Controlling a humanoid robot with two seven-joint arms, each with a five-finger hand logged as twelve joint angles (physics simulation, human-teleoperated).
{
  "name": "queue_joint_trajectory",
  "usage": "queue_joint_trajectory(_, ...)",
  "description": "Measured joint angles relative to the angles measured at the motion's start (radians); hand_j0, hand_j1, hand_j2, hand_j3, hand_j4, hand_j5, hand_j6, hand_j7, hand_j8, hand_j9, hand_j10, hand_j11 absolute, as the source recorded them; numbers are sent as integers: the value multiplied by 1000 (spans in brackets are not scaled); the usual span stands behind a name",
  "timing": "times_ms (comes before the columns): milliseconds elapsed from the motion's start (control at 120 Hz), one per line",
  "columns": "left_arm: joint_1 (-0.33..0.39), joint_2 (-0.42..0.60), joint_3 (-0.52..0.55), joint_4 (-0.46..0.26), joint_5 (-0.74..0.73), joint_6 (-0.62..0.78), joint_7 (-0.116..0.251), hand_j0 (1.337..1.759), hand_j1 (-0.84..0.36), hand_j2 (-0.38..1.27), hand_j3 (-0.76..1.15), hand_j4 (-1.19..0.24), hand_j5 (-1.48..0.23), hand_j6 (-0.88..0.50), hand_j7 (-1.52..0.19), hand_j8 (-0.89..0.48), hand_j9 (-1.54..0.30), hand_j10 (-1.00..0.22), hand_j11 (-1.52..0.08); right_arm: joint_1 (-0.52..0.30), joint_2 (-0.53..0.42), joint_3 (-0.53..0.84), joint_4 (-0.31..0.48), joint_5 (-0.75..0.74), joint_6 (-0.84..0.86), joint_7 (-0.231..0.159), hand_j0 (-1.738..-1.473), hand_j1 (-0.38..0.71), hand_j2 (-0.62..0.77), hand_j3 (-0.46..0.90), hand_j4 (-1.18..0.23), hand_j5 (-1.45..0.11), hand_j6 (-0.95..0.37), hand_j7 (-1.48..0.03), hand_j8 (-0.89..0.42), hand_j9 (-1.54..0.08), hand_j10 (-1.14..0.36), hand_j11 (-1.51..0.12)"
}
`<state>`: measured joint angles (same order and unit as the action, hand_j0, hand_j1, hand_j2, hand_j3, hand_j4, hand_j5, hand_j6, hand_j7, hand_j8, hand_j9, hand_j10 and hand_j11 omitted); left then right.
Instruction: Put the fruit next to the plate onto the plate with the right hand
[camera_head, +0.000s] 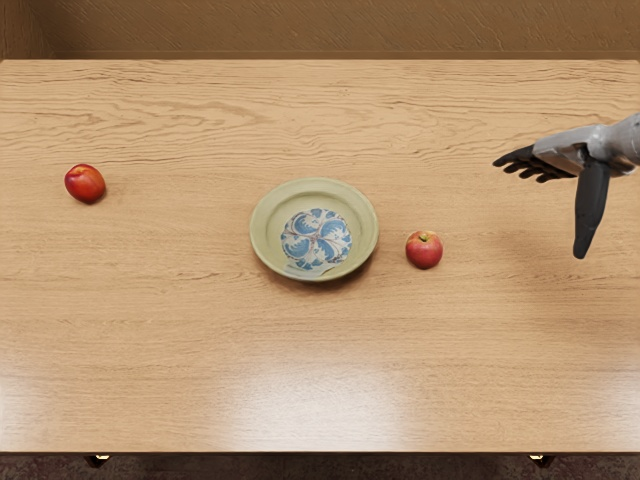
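Table (180, 340) of pale, grained wood fills the frame in this slanted downward view, with a green-rimmed plate (266, 226) bearing a blue and white floral centre set near its middle. A red apple (424, 249), the fruit nearest the dish, lies on the bare wood just right of the plate's rim, apart from it and not touching. A second, red-orange fruit (85, 183) rests well away at the left of the frame, a little higher than the plate. The right hand (570, 160) comes in from the right edge in the upper right of the frame, over the tabletop and well apart from the apple, which sits below and to its left. Its dark fingers (525, 160) reach toward the left, loosely spread and holding nothing, while one longer digit (588, 210) hangs toward the bottom of the frame. A broad pale glare lies across the near part of the table, lower centre.
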<state>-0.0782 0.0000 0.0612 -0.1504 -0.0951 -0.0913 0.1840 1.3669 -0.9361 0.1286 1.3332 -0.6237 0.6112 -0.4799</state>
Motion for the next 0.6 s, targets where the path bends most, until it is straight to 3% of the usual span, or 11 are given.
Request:
queue_joint_trajectory(175,0,0,0,0,0,0,0,1658,349,0,0,0,0,0,0,0,0,0,0,7,1,1,1,0,0,-2,-1658,-349,0,0,-5,-1,-7,0,-6,0,-4,0)
queue_joint_trajectory(267,0,0,0,0,0,0,0,1658,349,0,0,0,0,0,0,0,0,0,0,28,9,6,18,10,0,-70,-1658,-349,0,0,-5,-1,-7,0,-6,0,-4,0)
queue_joint_trajectory(342,0,0,0,0,0,0,0,1658,349,0,0,0,0,0,0,0,0,0,0,44,16,24,44,51,0,-101,-1658,-349,0,0,-5,-1,-7,0,-6,0,-4,0)
queue_joint_trajectory(600,0,0,0,0,0,0,0,1658,349,0,0,0,0,0,0,0,0,0,0,53,42,57,89,68,0,-128,-1658,-349,0,0,-5,-1,-6,0,-5,0,-4,0)
